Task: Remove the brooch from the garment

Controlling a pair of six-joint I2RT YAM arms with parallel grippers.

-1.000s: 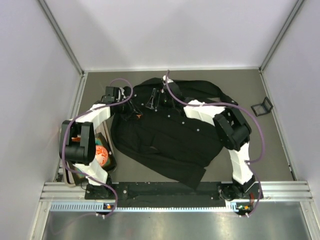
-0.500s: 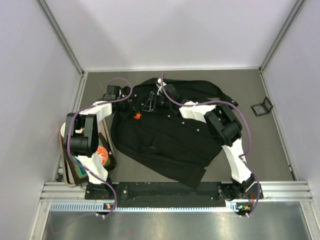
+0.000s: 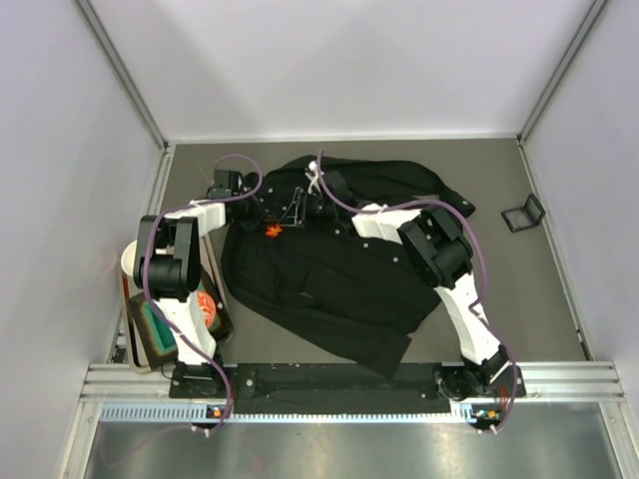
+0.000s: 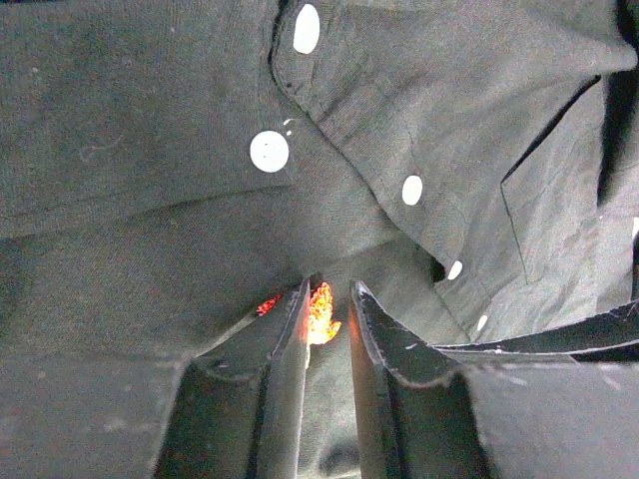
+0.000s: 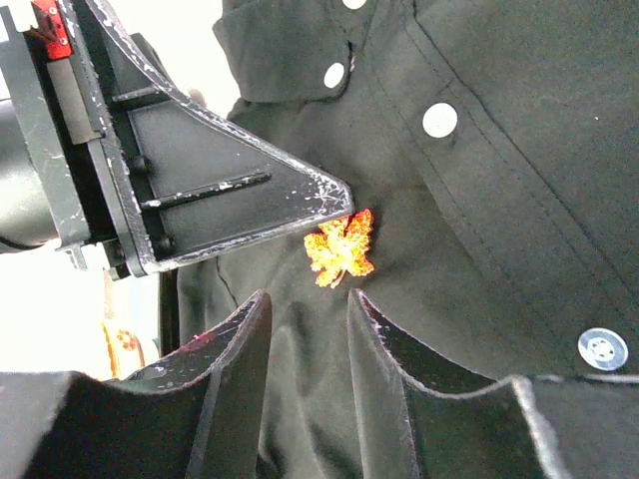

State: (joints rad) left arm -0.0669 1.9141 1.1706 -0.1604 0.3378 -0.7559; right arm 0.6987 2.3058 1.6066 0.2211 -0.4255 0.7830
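The garment (image 3: 329,269), a black collared shirt with pale buttons, lies spread on the table. The brooch (image 3: 271,231), a tiny red-orange maple leaf, is pinned near its collar. In the left wrist view the brooch (image 4: 321,311) sits between my left gripper's (image 4: 330,287) slightly parted fingertips, against the left finger. In the top view my left gripper (image 3: 262,219) reaches it from the left. My right gripper (image 5: 307,296) is open over the fabric, just short of the brooch (image 5: 340,247). It comes from the right in the top view (image 3: 293,212). The left gripper's finger (image 5: 220,200) touches beside the brooch.
A container (image 3: 215,319) at the left edge holds a round orange disc (image 3: 204,307). A small black frame-like object (image 3: 522,214) lies at the right. Grey walls enclose the table on three sides.
The right gripper has closed in on the brooch. The left arm has stretched farther and the right arm has shifted left. The brooch now shows clearly in the top view.
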